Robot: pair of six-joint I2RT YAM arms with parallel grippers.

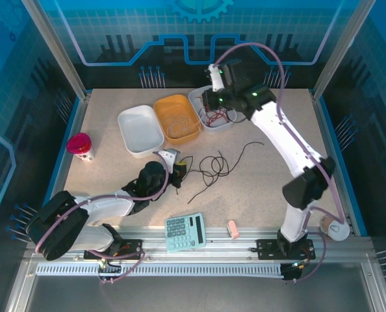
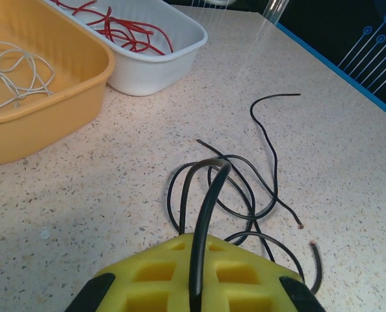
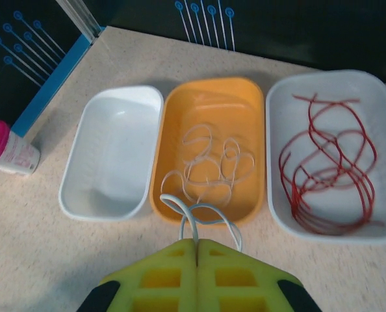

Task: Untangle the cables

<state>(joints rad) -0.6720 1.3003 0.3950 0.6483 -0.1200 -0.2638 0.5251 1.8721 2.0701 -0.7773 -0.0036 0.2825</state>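
Top: L tool (image 1: pixel 177 170) low over worktop (image 1: pixel 258 195), at the black cables (image 1: pixel 212 168) looped mid-worktop.
L wrist: L tool clamped on 1 black cable (image 2: pixel 208 195), rest looping loose on the worktop just ahead.
R wrist: R tool (image 3: pixel 197 244) clamped on 1 whitish cable (image 3: pixel 199 207), by near rim of orange tray (image 3: pixel 212 82) holding more; red cables (image 3: pixel 295 179) lie in white tray (image 3: pixel 271 195) beside it.

Bright, even overhead light: you see soft shadows just beside the orange tray (image 2: pixel 63 110) and a pale glare streak on the table (image 2: pixel 349 162) to its far right.
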